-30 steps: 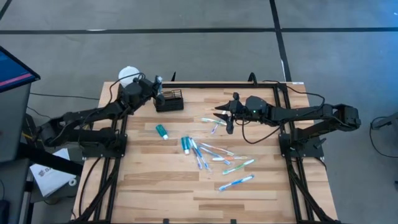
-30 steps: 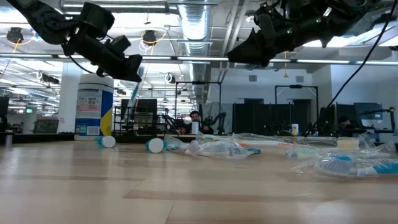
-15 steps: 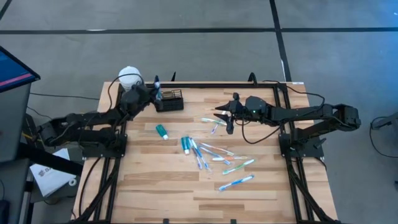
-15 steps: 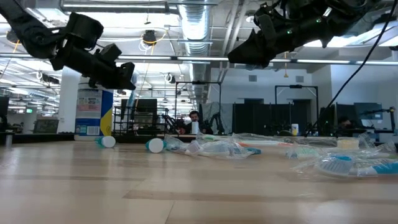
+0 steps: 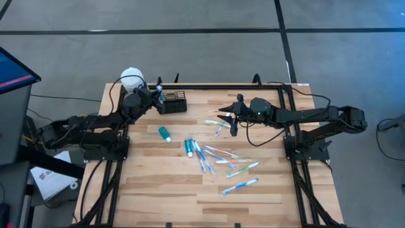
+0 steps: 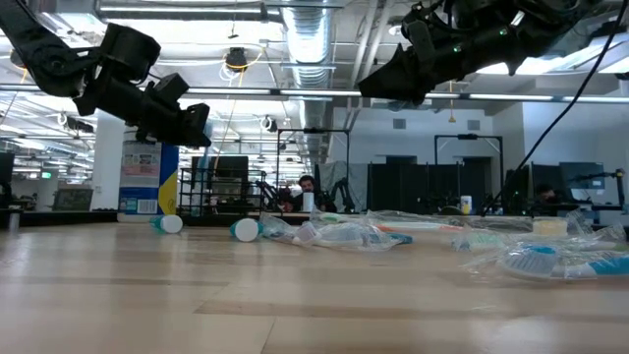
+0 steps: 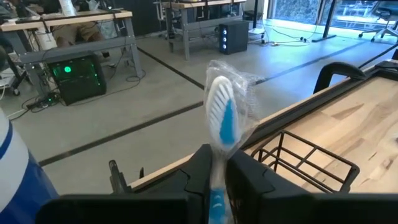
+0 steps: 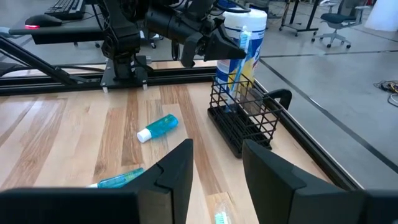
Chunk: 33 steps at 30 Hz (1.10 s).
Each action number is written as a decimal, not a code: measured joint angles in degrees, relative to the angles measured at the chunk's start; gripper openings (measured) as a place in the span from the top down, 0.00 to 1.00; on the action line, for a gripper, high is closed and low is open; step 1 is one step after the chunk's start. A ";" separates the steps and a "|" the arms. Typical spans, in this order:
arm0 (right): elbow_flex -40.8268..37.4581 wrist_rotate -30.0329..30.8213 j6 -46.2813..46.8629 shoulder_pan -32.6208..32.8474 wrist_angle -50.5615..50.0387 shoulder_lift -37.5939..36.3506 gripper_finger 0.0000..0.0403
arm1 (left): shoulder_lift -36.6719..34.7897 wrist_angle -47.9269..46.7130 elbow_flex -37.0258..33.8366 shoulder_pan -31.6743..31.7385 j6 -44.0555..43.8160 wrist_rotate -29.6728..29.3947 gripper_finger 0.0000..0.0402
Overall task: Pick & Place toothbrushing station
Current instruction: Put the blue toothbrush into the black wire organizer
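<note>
Beside the caddy (image 5: 172, 102), I hold my left gripper (image 5: 157, 95) clamped on one wrapped toothbrush (image 7: 222, 118), undelivered; right gripper (image 5: 229, 118) waits, fingers apart, empty.

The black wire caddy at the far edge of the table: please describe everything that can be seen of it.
The black wire caddy is a small rectangular basket of thin dark grid wire, open at the top and standing upright on the wooden table near its far left edge. A blue-labelled bottle stands just to the left of it. The left gripper holds a wrapped blue-and-white toothbrush upright, low over one end of the caddy; whether it touches the wire cannot be told.
</note>
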 joint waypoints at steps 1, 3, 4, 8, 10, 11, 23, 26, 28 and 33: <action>0.00 0.00 0.02 -0.02 0.02 0.00 0.68 | 0.00 0.00 0.00 0.00 0.00 0.00 0.90; 0.00 0.00 0.02 0.00 0.00 0.00 0.68 | 0.00 -0.01 0.00 0.00 0.00 0.00 0.90; 0.00 0.00 0.00 -0.01 -0.03 0.00 0.68 | 0.00 -0.02 0.00 0.00 -0.01 0.00 0.90; 0.00 0.00 0.00 0.00 -0.11 0.00 0.68 | 0.00 -0.02 0.00 0.00 -0.63 0.00 0.89; 0.00 0.00 0.01 0.00 -0.16 0.00 0.68 | 0.00 -0.02 0.00 0.00 -1.57 0.00 0.89; 0.00 0.00 0.01 0.00 -0.17 0.00 0.68 | 0.00 -0.02 0.00 0.00 -1.59 0.00 0.89; 0.00 0.00 0.00 -0.02 -0.40 0.00 0.68 | 0.00 -0.04 0.00 0.00 -0.93 0.02 0.89; 0.00 0.00 0.00 -0.01 -0.42 0.00 0.68 | 0.00 -0.04 0.00 -0.02 -0.83 0.04 0.89; 0.00 0.00 0.00 0.03 -0.44 0.00 0.68 | 0.00 -0.07 0.00 -0.11 -0.65 0.04 0.89; 0.00 -0.02 0.00 0.05 -0.64 0.00 0.68 | -0.60 -0.33 0.00 -0.13 0.57 0.07 0.89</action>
